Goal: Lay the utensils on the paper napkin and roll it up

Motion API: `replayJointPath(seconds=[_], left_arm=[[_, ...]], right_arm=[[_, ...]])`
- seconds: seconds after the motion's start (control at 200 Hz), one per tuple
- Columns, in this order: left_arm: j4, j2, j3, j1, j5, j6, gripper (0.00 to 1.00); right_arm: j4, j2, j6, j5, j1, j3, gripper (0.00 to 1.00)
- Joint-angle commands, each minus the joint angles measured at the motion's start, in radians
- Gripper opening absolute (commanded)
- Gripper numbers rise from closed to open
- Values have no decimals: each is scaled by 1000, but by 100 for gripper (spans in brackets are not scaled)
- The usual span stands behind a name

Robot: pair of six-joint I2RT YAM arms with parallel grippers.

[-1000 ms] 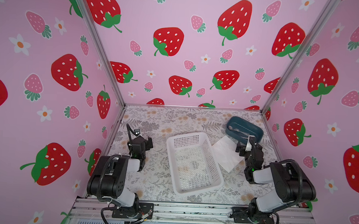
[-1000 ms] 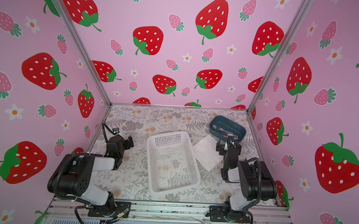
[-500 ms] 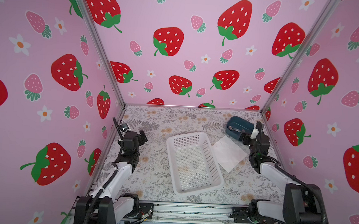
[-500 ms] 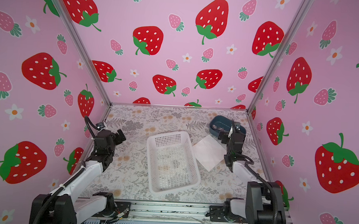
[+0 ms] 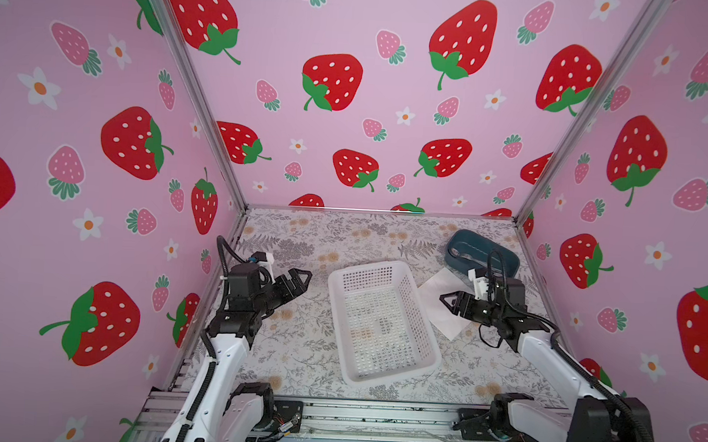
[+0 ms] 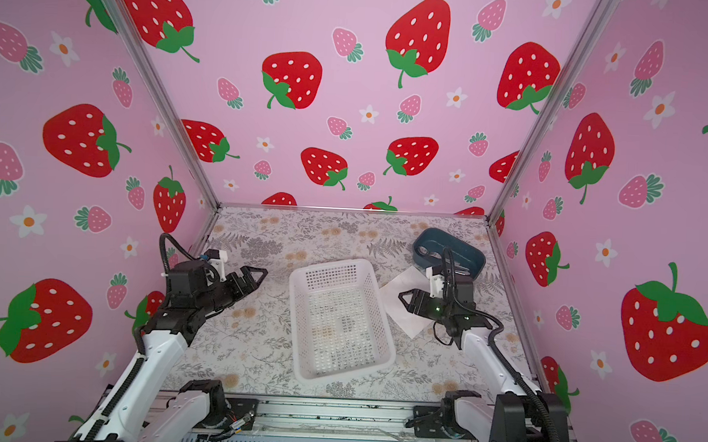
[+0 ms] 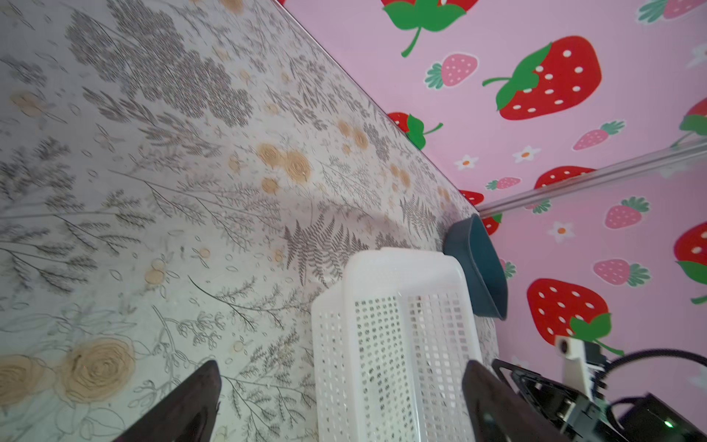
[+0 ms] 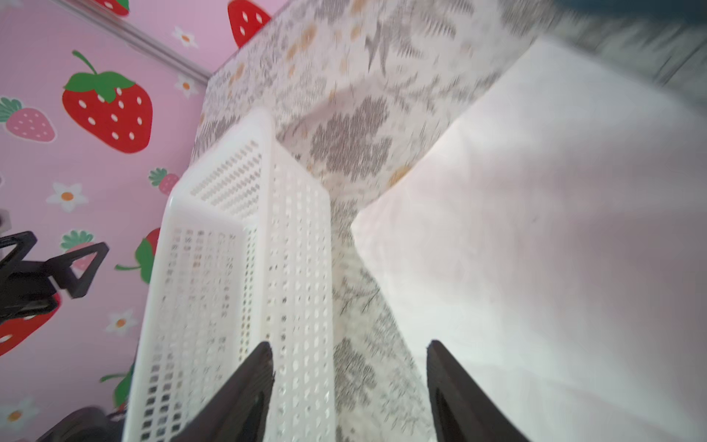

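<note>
Pink wall panels [image 5: 353,43] printed with red strawberries and white flowers enclose three sides, joined by aluminium corner posts [image 5: 192,97].

Table surface [image 5: 296,343]: pale cloth with a grey fern and tan rose print, flat.

Landmark: white perforated plastic basket [image 5: 379,335], mid-table, empty, set slightly askew.

Paper napkin [image 5: 434,290]: plain white square sheet, lying flat and unrolled just right of the basket, one corner pointing towards it; soft creases show in the right wrist view [image 8: 554,229]. Nothing rests on it.

Utensils [image 5: 465,257]: slim metal pieces lying inside a dark teal tray [image 5: 508,263] behind and to the right of the basket, beyond the napkin. They are partly hidden by the right arm's cable, and which is the fork and which the spoon cannot be told.

Left gripper [image 5: 301,279]: left of the basket, raised, fingers spread wide, empty.

Right gripper [image 5: 448,304]: right of the basket, over the napkin's near edge, fingers parted, nothing between them. It does not touch the paper.
</note>
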Motion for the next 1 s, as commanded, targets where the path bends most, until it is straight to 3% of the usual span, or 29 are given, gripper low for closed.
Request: replayJointPath(seconds=[0.0, 0.3, 0.39, 0.575, 0.79, 0.995], left_arm=[[-66, -43, -33, -30, 117, -59, 99], [-77, -55, -51, -106, 65, -89, 99], [-120, -54, -25, -112, 37, -75, 100], [-308, -104, 101, -160, -171, 4, 100], [-397, -128, 178, -165, -198, 18, 100], [-452, -138, 223, -170, -208, 13, 100]], right_arm=[[-79, 5, 31, -74, 84, -1, 65], [-18, 170, 100, 84, 293, 51, 46], [1, 217, 131, 106, 317, 87, 41], [-4, 292, 257, 265, 373, 170, 34], [119, 371, 428, 373, 411, 226, 19], [146, 493, 478, 442, 436, 367, 15]])
